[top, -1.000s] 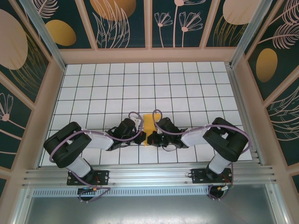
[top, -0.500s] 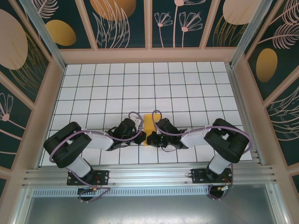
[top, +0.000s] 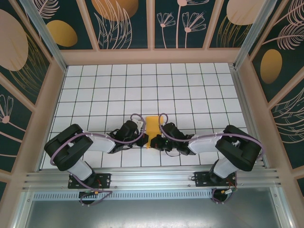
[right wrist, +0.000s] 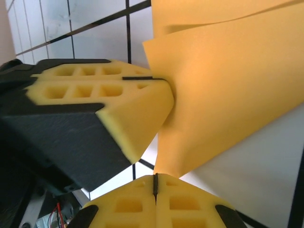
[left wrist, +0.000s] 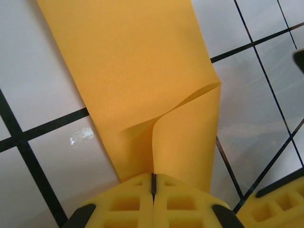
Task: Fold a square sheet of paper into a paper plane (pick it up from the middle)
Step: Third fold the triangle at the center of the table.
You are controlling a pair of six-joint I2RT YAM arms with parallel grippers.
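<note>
Square sheet of paper (left wrist: 142, 85): thin, smooth, orange-yellow, folded to narrow strip with curled flap; near-centre of glossy white grid table (left wrist: 42, 95).
Left gripper (left wrist: 153, 183): ribbed yellow foam pads together, clamped on paper end.
Right gripper (right wrist: 155, 183): pads together, pinching paper corner.

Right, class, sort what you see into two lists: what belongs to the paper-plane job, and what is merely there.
Job: orange-yellow paper sheet, partly folded; left pincer and right pincer, both shut on it.
Merely there: white tiled table; patterned walls; metal rail.
</note>
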